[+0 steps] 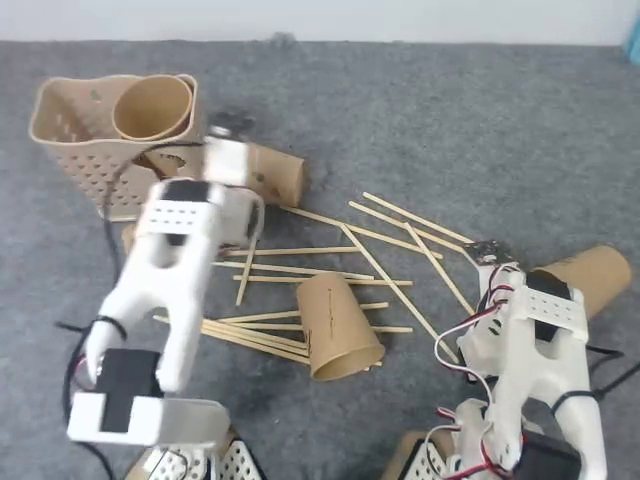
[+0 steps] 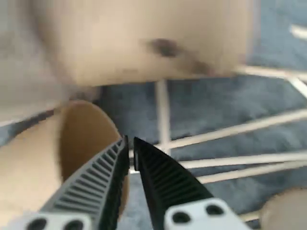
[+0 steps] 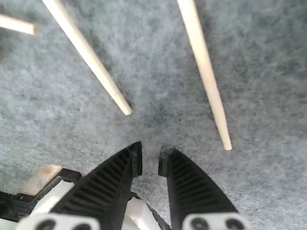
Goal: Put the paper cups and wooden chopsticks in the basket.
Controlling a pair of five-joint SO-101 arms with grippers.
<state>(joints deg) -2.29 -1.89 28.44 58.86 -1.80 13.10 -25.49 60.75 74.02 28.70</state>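
Two grippers are mine, and both have their fingers drawn nearly together. My left gripper [image 2: 129, 141] holds nothing, its fingers in front of the rim of a paper cup [image 2: 43, 153]; that cup lies on its side right at the gripper, under my left arm. Just past the left fingertips a second cup [image 2: 144, 38] lies on its side, close against the basket [image 1: 70, 140], which stands a little farther on; a third cup [image 1: 152, 105] sits inside the basket, its open mouth showing from above.

Wooden chopsticks [image 1: 300, 270] lie strewn over the grey mat [image 1: 450, 120] between my two grippers; a fourth cup [image 1: 340, 325] lies on its side on top of several of them, nearer to my arms than my left gripper.

My right gripper [image 3: 149, 153] hangs low over the mat, fingers almost pressed together with a thin slit left, nothing between them; one stick [image 3: 91, 57] ends just ahead of its tips, another stick [image 3: 204, 62] ends near it to one side, neither touching the fingers. A fifth cup [image 1: 590, 272] lies on its side near the right gripper, on the side away from my left arm.
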